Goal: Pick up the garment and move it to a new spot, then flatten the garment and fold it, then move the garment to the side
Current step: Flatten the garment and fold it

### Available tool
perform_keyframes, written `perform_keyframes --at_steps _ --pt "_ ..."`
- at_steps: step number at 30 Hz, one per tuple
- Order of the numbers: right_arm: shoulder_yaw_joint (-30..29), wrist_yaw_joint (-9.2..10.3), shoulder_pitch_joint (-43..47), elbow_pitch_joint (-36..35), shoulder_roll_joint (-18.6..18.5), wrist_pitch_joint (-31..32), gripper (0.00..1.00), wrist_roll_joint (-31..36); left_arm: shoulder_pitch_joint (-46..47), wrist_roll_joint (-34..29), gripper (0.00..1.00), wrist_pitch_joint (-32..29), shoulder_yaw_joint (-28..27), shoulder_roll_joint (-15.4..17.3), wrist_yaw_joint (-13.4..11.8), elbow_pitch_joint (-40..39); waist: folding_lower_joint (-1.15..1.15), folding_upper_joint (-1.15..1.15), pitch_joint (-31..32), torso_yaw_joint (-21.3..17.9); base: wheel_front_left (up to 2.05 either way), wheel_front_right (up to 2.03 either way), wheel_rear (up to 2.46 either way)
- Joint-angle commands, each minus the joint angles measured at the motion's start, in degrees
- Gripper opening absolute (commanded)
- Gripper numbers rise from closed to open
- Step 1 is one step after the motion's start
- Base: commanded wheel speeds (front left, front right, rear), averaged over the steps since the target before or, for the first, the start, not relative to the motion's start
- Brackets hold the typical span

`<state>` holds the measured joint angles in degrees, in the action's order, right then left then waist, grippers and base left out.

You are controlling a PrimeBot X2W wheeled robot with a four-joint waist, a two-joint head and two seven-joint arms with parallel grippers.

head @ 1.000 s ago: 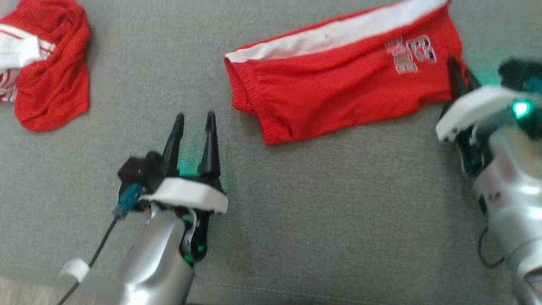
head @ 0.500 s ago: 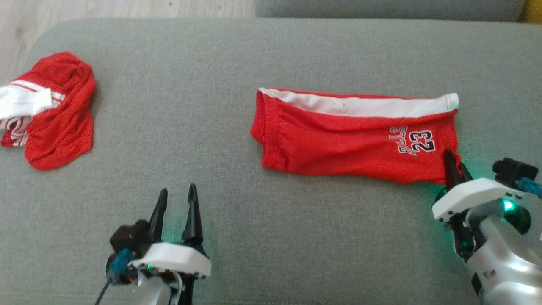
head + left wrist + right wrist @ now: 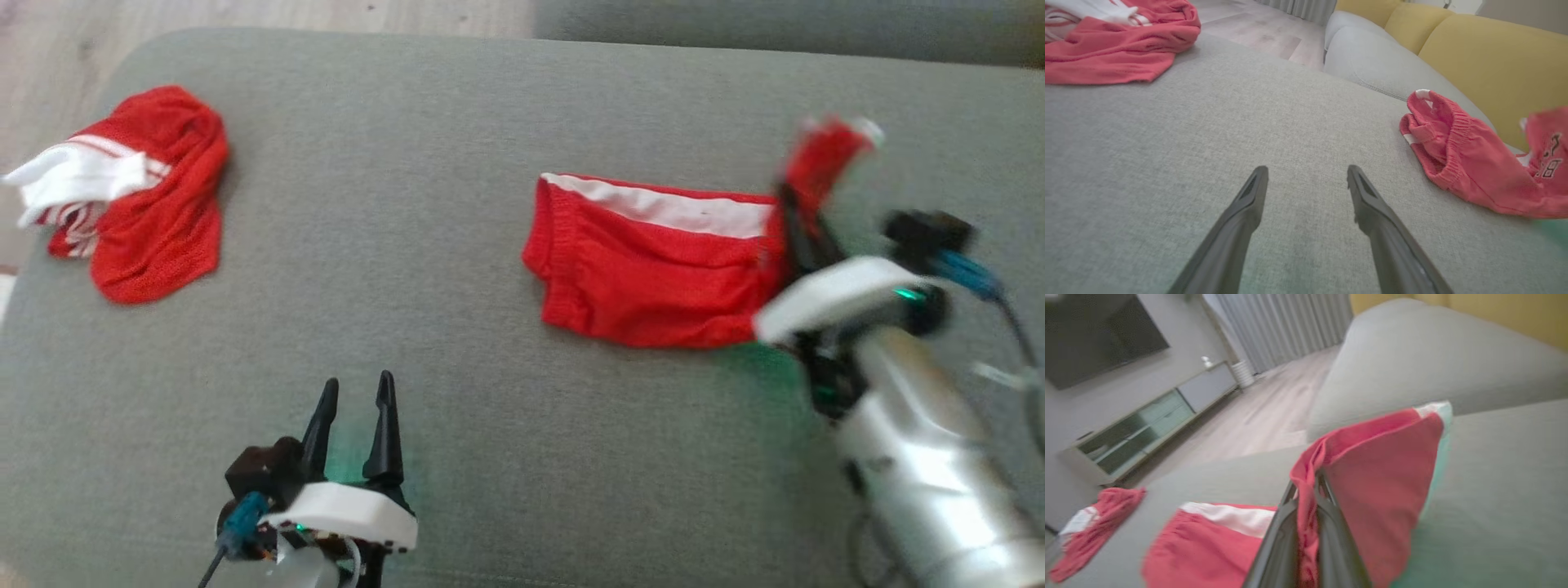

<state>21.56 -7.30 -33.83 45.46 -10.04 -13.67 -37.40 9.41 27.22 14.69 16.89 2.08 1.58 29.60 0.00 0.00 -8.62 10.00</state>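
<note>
Garment: a pair of red mesh shorts with a white side stripe [image 3: 653, 269] lies at centre-right of the head view on the grey woven sofa cushion [image 3: 408, 204]. The elastic waistband is at its left end. Most of it lies flat; its right end stands up off the cushion.

Raised end: the red flap with a white edge [image 3: 824, 155] rises at the upper right of the head view, blurred. In the right wrist view it hangs as a red sheet [image 3: 1384, 477] right of centre.

Writing: a dark-outlined print sits on the raised flap at the right edge of the left wrist view [image 3: 1549, 163] — too blurred to read.

Right gripper: [image 3: 785, 200] its two dark fingers are pressed together on a bunched fold of the shorts' right end. In the right wrist view [image 3: 1306, 486] red cloth shows pinched between them.

Left gripper: [image 3: 357, 382] at the lower left of the head view, fingers spread apart and holding nothing. In the left wrist view [image 3: 1307, 169] bare grey cushion shows between them, well apart from the shorts [image 3: 1461, 163].

Second garment: a crumpled red top with white striped trim [image 3: 155, 204] lies at the upper left of the head view, near the cushion's corner.

Surroundings: mustard-yellow back cushions [image 3: 1486, 57] at the upper right of the left wrist view; pale wooden floor [image 3: 1274, 412], a low grey cabinet with glass fronts [image 3: 1147, 424] and a pleated grey curtain [image 3: 1286, 322] — all in the upper part of the right wrist view.
</note>
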Motion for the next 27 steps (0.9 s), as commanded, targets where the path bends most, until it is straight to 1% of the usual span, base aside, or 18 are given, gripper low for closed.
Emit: perform_keyframes --at_steps 1,4,7,8,11,14,16,18,19,21,22,25,27 --pt "2.89 -0.19 -1.70 -2.82 2.73 0.25 0.00 0.38 0.97 0.50 1.00 0.30 -1.35 0.80 0.01 -1.10 0.00 0.00 0.42 1.63 0.00 0.00 0.00" --pt "7.55 -0.19 -1.87 -4.38 5.69 2.13 0.00 -0.43 0.71 0.68 1.00 0.30 -1.13 0.80 0.12 -0.97 0.00 0.00 0.68 3.29 0.00 0.00 0.00" --pt "12.44 -0.19 -1.23 -4.06 6.90 3.23 0.00 -1.05 1.27 0.50 1.00 0.30 -0.65 0.80 0.27 -0.58 0.00 0.00 0.87 4.66 0.00 0.00 0.00" --pt "13.24 -0.19 -0.90 -3.05 7.03 3.47 1.00 -1.37 1.57 0.37 1.00 0.30 -0.45 0.80 0.27 -0.42 0.00 0.00 0.96 4.99 0.00 0.00 0.00" --pt "16.91 -0.19 -0.09 -4.27 7.12 2.30 1.00 -5.19 2.67 -0.21 1.00 0.30 0.33 0.80 0.38 -0.02 0.00 0.00 0.96 5.30 0.00 0.00 0.00" --pt "19.71 -0.19 0.33 -5.61 7.14 0.63 1.00 -7.45 3.50 -1.30 1.00 0.30 0.00 0.80 0.12 0.04 0.00 0.00 0.93 3.99 0.00 0.00 0.00" --pt "19.77 -0.19 0.44 -5.40 7.14 -0.35 1.00 -7.57 3.72 -2.25 1.00 0.30 -0.84 0.80 -0.19 -0.01 0.00 0.00 1.07 2.66 0.00 0.00 0.00" --pt "17.62 -0.19 0.78 -4.29 7.14 -0.98 1.00 -7.30 3.75 -3.50 1.00 0.30 -1.97 0.80 -0.44 -0.15 0.00 0.00 1.35 1.15 0.00 0.00 0.00" --pt "17.62 -0.19 0.78 -4.29 7.14 -0.98 1.00 -7.30 3.75 -3.50 1.00 0.30 -1.97 0.80 -0.44 -0.15 0.00 0.00 1.35 1.15 0.00 0.00 0.00" --pt "14.13 -0.19 1.04 -2.90 7.11 -1.24 1.00 -5.30 3.54 -4.88 1.00 0.30 -3.08 0.80 -0.54 -0.48 0.00 0.00 1.68 -0.34 0.00 0.00 0.00" --pt "11.39 -0.19 1.30 -2.95 6.98 -1.27 1.00 -3.90 3.41 -5.55 1.00 0.30 -3.60 0.80 -0.67 -0.69 0.00 0.00 1.77 -1.03 0.00 0.00 0.00" --pt "3.16 -0.19 3.46 -4.02 6.16 -1.30 1.00 2.12 2.95 -7.71 1.00 0.30 -5.02 0.80 -1.06 -1.41 0.00 0.00 2.08 -3.04 0.00 0.00 0.00" --pt "-2.64 -0.19 5.42 -4.75 5.71 -1.30 1.00 6.87 2.51 -8.55 1.00 0.30 -5.75 0.80 -0.86 -1.83 0.00 0.00 2.45 -4.10 0.00 0.00 0.00"
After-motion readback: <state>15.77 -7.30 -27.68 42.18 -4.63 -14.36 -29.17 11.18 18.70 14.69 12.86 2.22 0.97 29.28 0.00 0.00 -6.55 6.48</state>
